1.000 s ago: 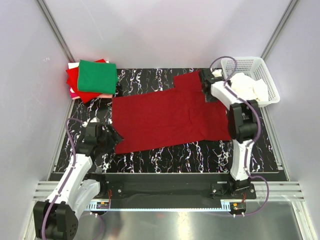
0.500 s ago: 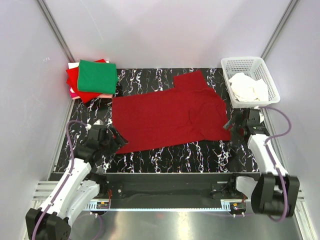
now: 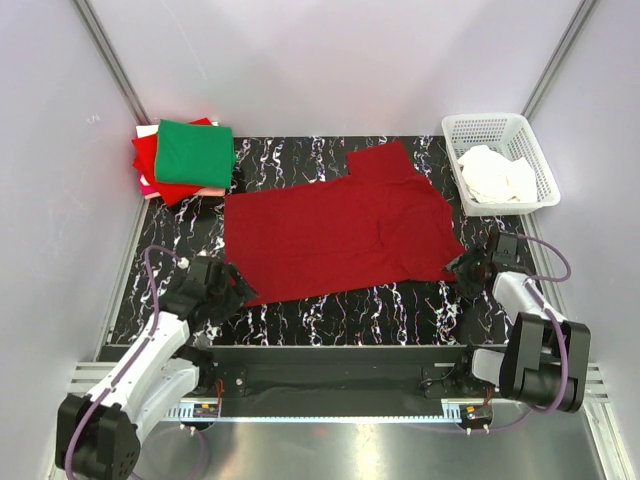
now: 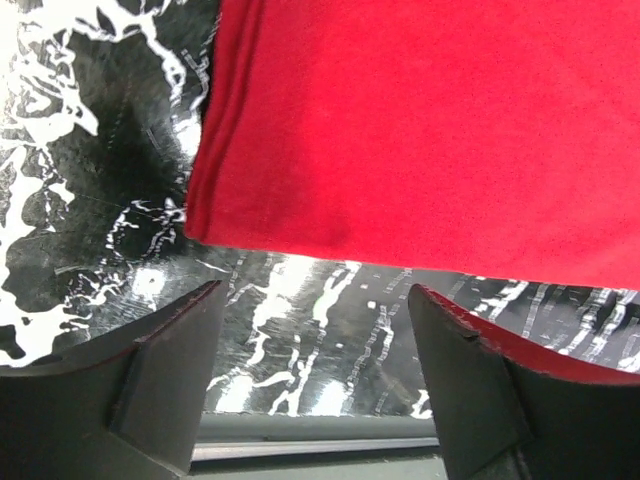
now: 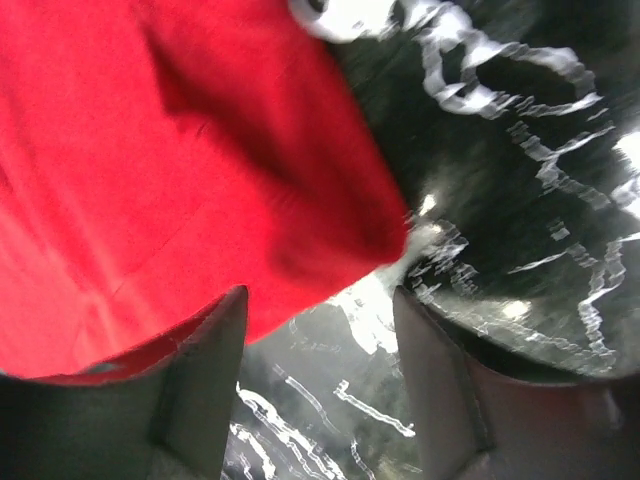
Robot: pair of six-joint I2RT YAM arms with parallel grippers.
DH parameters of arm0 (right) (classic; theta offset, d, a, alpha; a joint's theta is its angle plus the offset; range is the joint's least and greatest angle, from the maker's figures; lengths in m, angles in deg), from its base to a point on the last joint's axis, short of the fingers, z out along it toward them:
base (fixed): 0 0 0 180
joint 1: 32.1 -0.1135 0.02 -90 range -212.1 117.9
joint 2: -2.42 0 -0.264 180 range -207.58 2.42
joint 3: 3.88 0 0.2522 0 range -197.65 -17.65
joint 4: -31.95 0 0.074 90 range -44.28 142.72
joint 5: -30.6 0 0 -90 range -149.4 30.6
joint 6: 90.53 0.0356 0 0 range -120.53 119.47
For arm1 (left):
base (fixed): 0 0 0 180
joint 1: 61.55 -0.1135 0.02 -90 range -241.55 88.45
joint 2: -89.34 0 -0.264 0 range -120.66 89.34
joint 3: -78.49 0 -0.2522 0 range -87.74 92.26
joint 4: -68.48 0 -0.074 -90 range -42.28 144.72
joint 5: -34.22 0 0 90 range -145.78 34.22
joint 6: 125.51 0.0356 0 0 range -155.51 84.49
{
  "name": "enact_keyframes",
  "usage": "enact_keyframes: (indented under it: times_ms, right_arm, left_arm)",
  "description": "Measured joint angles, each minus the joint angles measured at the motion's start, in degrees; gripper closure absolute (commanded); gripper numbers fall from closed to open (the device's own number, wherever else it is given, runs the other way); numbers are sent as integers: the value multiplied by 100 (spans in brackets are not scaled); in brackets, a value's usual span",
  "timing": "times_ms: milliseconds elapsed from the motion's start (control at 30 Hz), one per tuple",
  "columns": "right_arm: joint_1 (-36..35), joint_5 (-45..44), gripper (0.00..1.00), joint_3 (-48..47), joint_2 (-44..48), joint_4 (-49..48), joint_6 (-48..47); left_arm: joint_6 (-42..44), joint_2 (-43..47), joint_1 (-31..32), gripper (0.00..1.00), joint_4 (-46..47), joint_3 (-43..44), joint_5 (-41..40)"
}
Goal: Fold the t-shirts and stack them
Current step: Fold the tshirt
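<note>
Right arm travel has brought it from the far right sleeve, beside the basket, back to the near right collar-end corner; the left arm has withdrawn slightly toward its base.

1. The left pincer (image 3: 228, 291) stands open and empty, just short of the near left hem corner of the crimson t-shirt (image 3: 330, 235).
2. The right pincer (image 3: 466, 268) also stands with jaws apart, nothing clamped, at the near right corner.
3. The crimson t-shirt lies flat on the bench (image 3: 330, 305), folded in half lengthwise. Judged status: the first fold is already made.
4. At the far left corner, the green t-shirt (image 3: 195, 152) tops a folded stack over the bright red t-shirt (image 3: 148, 160) and the pale pink t-shirt (image 3: 208, 192).
5. The white basket (image 3: 500, 127), far right, holds white cloth (image 3: 495, 175).
</note>
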Motion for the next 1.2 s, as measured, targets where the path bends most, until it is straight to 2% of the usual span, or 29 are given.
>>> enact_keyframes:
  times_ms: [67,167,300,400,467,533,600,633,667,867,1067,1200]
  right_arm:
    - [168,2,48,-26,-138,-37,-22]
    - [396,24,58,-111,-398,-96,-28]
    - [461,127,62,-247,-682,-181,-33]
    - [461,184,69,-269,-752,-234,-46]
    - [463,223,77,-269,-758,-238,-61]
    - [461,295,82,-269,-772,-258,-81]
    - [463,323,94,-269,-793,-267,-83]
    - [463,328,100,-269,-809,-267,-90]
    - [463,330,100,-269,-826,-267,-96]
    - [463,302,100,-326,-855,-188,-131]
    - [463,144,100,-404,-144,400,-136]
    - [461,68,100,-640,376,881,-146]
  left_arm:
    - [-7,-140,0,12,92,-90,0]
    - [-26,-240,2,11,223,-201,-55]
    - [-46,-356,7,9,420,-258,-140]
    - [-48,-511,11,9,671,-258,-227]
    - [-61,-621,13,15,844,-258,-310]
    - [-74,-719,17,27,984,-258,-380]
    - [-13,-894,20,74,1167,-262,-468]
    - [-83,-960,20,91,1200,-271,-507]
    - [-61,-1032,20,100,1215,-284,-535]
    - [-24,-1115,26,100,992,-142,-614]
    - [-81,-153,26,100,-219,708,-844]
    - [-122,289,52,100,-610,1067,-911]
